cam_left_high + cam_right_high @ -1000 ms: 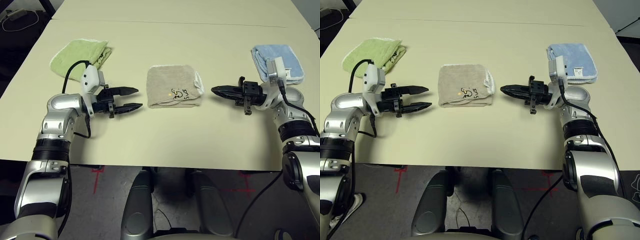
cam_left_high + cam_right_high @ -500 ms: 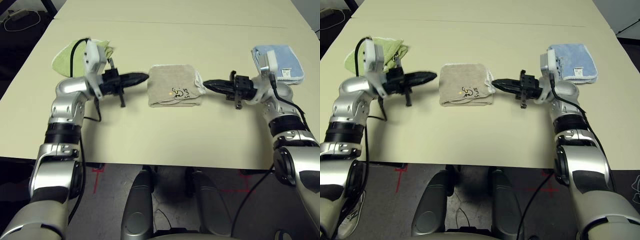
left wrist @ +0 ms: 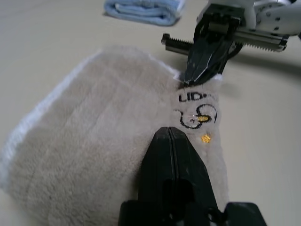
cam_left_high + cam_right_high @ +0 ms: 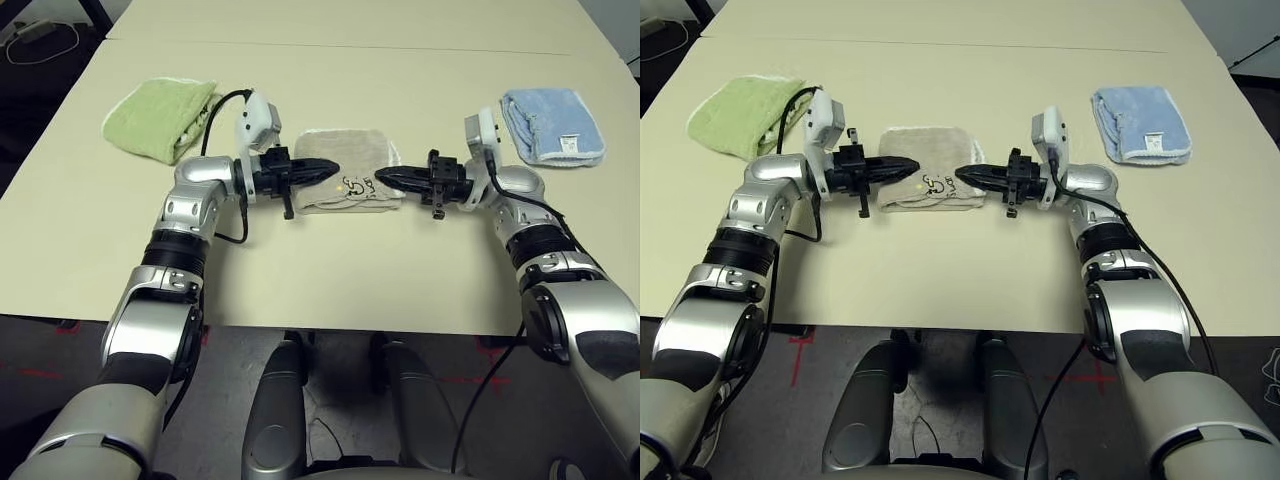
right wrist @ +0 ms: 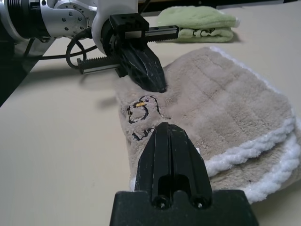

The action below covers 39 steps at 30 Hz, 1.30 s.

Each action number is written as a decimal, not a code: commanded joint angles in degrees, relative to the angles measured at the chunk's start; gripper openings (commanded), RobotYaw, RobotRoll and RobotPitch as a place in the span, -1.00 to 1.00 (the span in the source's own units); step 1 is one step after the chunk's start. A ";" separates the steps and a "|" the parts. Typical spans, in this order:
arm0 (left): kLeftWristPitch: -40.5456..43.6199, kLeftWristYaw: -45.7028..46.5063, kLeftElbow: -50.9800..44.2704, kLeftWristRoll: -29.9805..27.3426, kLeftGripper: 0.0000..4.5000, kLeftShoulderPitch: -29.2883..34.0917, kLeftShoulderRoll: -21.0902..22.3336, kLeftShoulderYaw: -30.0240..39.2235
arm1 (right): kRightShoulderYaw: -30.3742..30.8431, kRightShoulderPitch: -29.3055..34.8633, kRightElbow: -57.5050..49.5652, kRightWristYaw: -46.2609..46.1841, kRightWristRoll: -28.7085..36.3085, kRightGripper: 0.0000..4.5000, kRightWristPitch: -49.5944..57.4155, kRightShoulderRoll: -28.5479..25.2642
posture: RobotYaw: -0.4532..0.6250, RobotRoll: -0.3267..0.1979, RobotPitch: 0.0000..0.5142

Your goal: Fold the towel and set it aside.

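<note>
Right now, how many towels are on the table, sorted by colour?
Beige towel: 1, folded, between the two grippers
Lime-green towel: 1, folded, on the robot's left
Light blue towel: 1, folded, on the robot's right
Total: 3

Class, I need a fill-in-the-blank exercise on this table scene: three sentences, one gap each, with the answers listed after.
1. The beige towel lies between a green towel and a folded ____ towel.
2. The left tool and the right tool point toward each other over the ____ towel.
3. Both tools have their fingers ____.

Answers: blue; beige; shut
</note>
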 commanded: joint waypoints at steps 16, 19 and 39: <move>-2.78 -1.59 6.30 2.96 -0.98 -3.60 2.10 0.53 | -3.13 0.31 2.30 -1.21 0.82 -1.00 -0.53 -1.11 | -0.01 0.25 -0.11; -1.51 -1.15 5.38 1.71 -0.98 -6.34 1.87 2.37 | -5.35 -1.94 1.38 -2.32 2.98 -1.00 0.51 -0.75 | -0.01 0.25 -0.12; -3.80 15.99 15.58 5.22 -0.98 -11.12 -4.09 5.63 | -2.66 -7.54 3.77 -26.54 -3.68 -1.00 4.65 5.33 | -0.03 0.25 -0.09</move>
